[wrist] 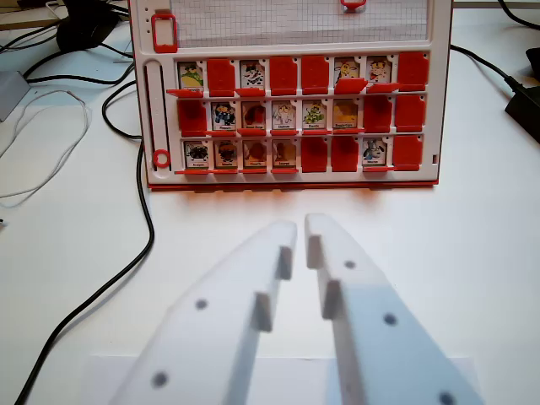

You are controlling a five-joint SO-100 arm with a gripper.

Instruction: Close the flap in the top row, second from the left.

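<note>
A red flap board [291,179] stands at the far side of the white table, with three rows of small cells. In the top row, the leftmost cell [191,75] shows a picture card. The second cell from the left [221,76] shows only a plain red face. Other cells are a mix of picture cards and red faces. My white gripper [300,226] reaches up from the bottom of the wrist view, well short of the board and apart from it. Its two fingertips stand almost together with only a thin slit between them, and nothing is held.
A black cable [145,221] runs down the table on the wrist view's left, beside thin white cables [51,143]. Another black cable and a dark block [523,105] lie at the right. A white sheet [97,375] lies under the gripper.
</note>
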